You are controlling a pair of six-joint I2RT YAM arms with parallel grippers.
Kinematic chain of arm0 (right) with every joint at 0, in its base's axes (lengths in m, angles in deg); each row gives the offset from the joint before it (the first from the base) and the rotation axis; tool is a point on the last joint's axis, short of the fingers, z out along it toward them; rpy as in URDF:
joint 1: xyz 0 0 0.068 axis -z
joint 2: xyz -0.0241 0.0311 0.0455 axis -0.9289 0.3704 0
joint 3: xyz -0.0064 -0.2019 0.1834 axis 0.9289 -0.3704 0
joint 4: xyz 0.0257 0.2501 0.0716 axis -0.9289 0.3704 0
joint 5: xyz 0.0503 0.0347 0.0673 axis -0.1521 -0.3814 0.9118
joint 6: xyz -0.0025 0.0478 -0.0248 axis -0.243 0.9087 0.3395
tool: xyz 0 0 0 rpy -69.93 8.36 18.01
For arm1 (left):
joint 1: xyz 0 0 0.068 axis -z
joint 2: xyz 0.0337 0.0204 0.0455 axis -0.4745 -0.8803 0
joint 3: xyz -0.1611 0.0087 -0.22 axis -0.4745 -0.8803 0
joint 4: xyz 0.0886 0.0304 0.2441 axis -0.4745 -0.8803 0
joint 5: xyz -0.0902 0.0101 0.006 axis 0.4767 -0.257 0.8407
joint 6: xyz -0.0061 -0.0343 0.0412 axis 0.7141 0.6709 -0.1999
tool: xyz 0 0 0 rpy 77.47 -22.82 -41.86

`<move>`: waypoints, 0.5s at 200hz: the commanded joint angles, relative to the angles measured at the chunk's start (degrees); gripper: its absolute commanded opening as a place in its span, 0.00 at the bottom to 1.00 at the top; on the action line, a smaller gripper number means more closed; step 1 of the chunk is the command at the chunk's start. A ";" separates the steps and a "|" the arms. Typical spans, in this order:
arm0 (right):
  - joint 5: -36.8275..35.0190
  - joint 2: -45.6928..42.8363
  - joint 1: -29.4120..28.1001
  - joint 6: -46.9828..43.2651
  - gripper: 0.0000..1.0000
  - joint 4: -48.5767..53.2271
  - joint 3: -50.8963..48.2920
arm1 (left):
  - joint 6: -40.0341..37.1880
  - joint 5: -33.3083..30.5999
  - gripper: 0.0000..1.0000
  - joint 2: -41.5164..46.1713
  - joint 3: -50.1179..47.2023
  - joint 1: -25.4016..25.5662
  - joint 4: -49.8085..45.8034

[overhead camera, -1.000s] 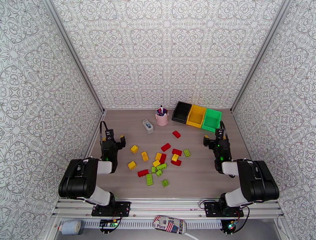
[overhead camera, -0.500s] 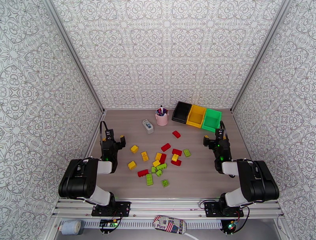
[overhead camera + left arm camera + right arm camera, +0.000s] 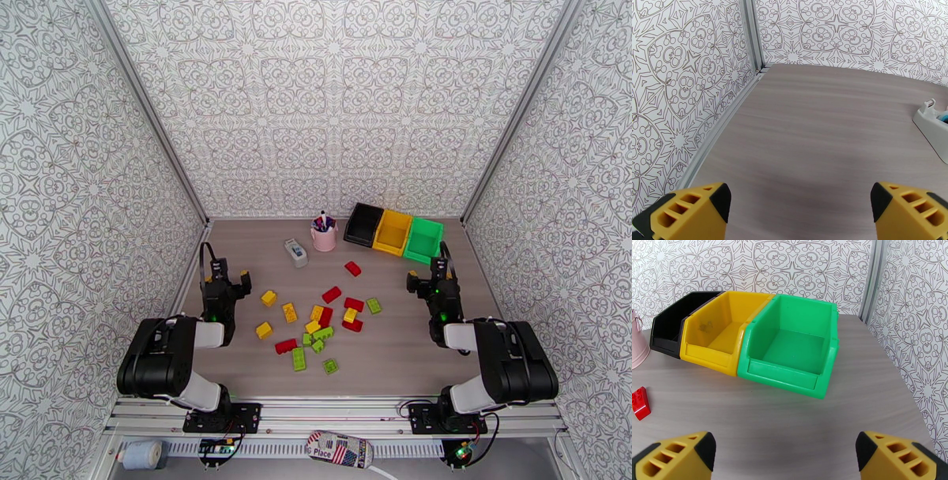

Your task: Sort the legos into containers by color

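Several red, yellow and lime green legos lie scattered on the middle of the table; one red lego lies nearest the containers. The black bin, yellow bin and green bin stand joined in a row at the back right. My left gripper is open at the left of the pile, nothing between its fingers. At the right my right gripper is open, facing the green bin, yellow bin and black bin. A red lego lies to its left.
A pink cup with pens and a small white box stand at the back middle. The left gripper faces bare table, with the white box at its right. Patterned walls close in the table on three sides.
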 commanded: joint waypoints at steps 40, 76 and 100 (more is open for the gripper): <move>-4.67 -5.35 -0.25 2.25 0.99 6.07 1.49 | 1.70 -0.54 0.99 5.34 -0.55 -0.92 -3.10; -7.41 -18.80 -0.19 4.27 0.99 24.20 6.05 | 4.01 -3.22 1.00 18.90 3.16 -0.25 -19.72; -12.15 -26.36 -0.24 11.53 0.99 49.32 15.77 | 11.60 -5.86 0.99 29.33 7.23 0.79 -32.81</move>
